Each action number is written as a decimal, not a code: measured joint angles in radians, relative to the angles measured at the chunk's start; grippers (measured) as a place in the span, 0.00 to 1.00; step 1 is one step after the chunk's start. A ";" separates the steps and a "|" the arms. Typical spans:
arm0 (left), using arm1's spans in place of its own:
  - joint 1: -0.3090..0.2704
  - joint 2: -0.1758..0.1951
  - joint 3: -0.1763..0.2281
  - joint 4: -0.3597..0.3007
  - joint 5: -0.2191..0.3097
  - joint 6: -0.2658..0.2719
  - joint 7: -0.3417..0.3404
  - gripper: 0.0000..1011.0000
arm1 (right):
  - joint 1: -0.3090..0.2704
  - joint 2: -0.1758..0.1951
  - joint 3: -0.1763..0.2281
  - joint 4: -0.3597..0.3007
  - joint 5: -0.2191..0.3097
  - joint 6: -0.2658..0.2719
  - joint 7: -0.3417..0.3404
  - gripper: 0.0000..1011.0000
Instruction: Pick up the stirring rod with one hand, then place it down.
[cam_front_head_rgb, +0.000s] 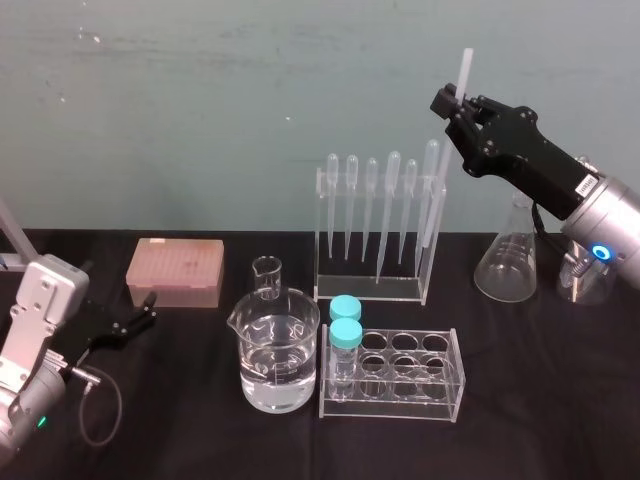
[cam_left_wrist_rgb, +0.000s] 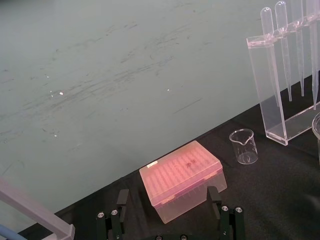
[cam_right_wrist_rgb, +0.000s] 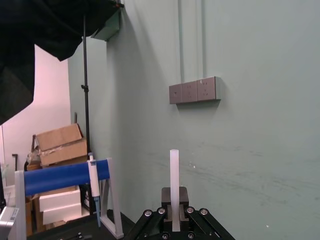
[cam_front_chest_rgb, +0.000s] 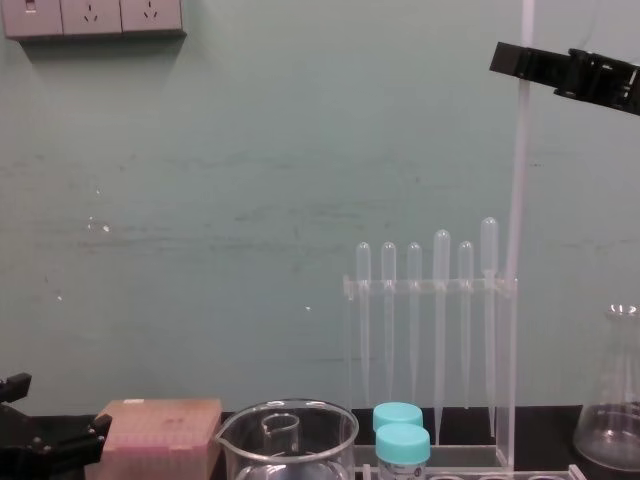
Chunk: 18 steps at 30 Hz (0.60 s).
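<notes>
Black table (cam_front_head_rgb: 550, 400): beaker (cam_front_head_rgb: 272, 350), flask (cam_front_head_rgb: 506, 262), pink box (cam_front_head_rgb: 175, 272).

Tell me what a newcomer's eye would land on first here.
The right gripper, raised high on the right, is shut on the stirring rod, upright at the right end of the pipette rack. Two turquoise-capped tubes stand out front centre. The left gripper sits parked low left.

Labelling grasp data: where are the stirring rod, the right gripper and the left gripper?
stirring rod (cam_front_chest_rgb: 519, 170), chest view, mid-shaft below the grip
right gripper (cam_front_head_rgb: 455, 103), head view, between fingertips shut on the rod
left gripper (cam_front_head_rgb: 148, 310), head view, between its open fingertips
</notes>
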 joint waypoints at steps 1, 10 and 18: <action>0.000 0.000 0.000 0.000 0.000 0.000 0.000 0.99 | 0.001 0.002 -0.002 0.000 0.001 0.000 0.000 0.07; 0.000 0.000 0.000 0.000 0.000 0.000 0.000 0.99 | 0.007 0.017 -0.023 -0.001 0.005 0.003 -0.004 0.07; 0.000 0.000 0.000 0.000 0.000 0.000 0.000 0.99 | 0.002 0.027 -0.034 -0.013 0.005 0.003 -0.017 0.07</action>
